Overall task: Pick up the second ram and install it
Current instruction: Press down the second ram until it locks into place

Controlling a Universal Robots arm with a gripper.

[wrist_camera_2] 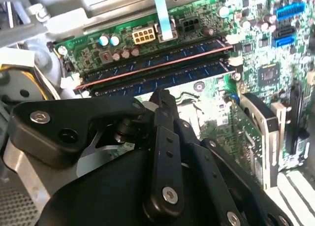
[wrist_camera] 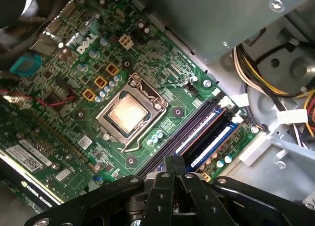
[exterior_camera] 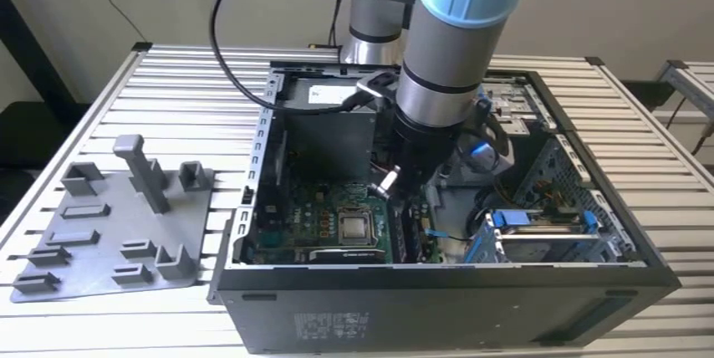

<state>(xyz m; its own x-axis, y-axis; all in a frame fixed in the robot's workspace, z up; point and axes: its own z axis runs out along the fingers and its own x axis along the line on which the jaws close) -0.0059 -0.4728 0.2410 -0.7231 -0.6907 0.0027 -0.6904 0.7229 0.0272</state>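
Note:
Two long dark strips stand side by side in the green motherboard's (exterior_camera: pixel 318 224) sockets. The second ram (wrist_camera_2: pixel 165 80) (wrist_camera: pixel 197 130) is the strip on the processor's side, lying along its socket. My gripper (wrist_camera_2: pixel 163 95) (wrist_camera: pixel 173 160) (exterior_camera: pixel 393 184) reaches down inside the open computer case (exterior_camera: pixel 446 308). Its fingers are shut together with nothing between them. The fingertips hover right over that strip, about midway along it. I cannot tell whether they touch it. The other strip (wrist_camera_2: pixel 157 58) (wrist_camera: pixel 212 143) sits in the neighbouring socket.
The processor (wrist_camera: pixel 127 113) lies beside the sockets, and a graphics card (wrist_camera: pixel 34 162) sits further along the board. A grey power-supply box (exterior_camera: pixel 323 132) and its cable bundle (wrist_camera: pixel 266 78) crowd the case. A grey tray with upright pegs (exterior_camera: pixel 112 232) rests at the exterior view's left.

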